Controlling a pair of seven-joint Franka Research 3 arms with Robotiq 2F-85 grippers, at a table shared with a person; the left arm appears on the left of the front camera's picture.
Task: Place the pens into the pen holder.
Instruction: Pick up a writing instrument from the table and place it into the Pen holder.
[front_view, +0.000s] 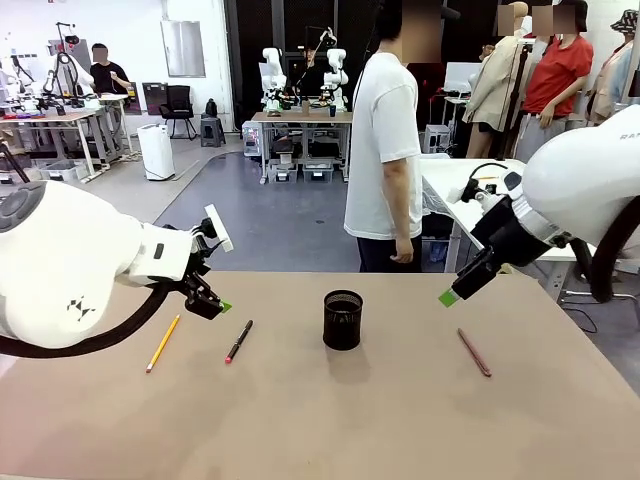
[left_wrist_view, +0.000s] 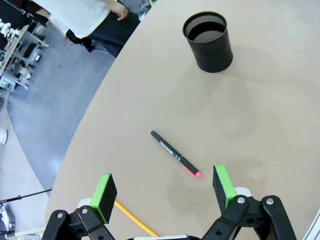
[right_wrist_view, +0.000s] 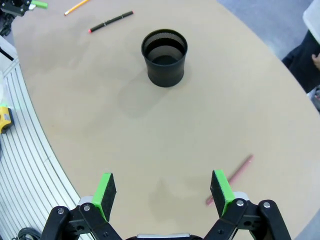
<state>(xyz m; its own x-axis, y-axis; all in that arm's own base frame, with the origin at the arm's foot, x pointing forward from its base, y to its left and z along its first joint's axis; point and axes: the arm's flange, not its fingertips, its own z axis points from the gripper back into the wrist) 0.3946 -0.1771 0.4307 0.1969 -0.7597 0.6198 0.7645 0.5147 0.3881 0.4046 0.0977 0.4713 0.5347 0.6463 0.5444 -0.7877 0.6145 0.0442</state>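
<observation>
The black mesh pen holder (front_view: 342, 319) (left_wrist_view: 208, 41) (right_wrist_view: 164, 58) stands upright and empty at the table's middle. Left of it lie a black pen with a red end (front_view: 238, 341) (left_wrist_view: 174, 153) (right_wrist_view: 110, 21) and a yellow pencil (front_view: 163, 343) (left_wrist_view: 131, 218) (right_wrist_view: 76, 6). A reddish-brown pen (front_view: 474, 352) (right_wrist_view: 231, 177) lies to the right of the holder. My left gripper (front_view: 218, 305) (left_wrist_view: 166, 192) hovers open above the table near the black pen. My right gripper (front_view: 450, 296) (right_wrist_view: 165, 192) hangs open above the table, beside the reddish-brown pen. Neither holds anything.
A person in a white T-shirt (front_view: 385, 150) stands at the far edge of the tan table (front_view: 330, 420), hands down. A white table (front_view: 450, 190) stands at the far right behind my right arm.
</observation>
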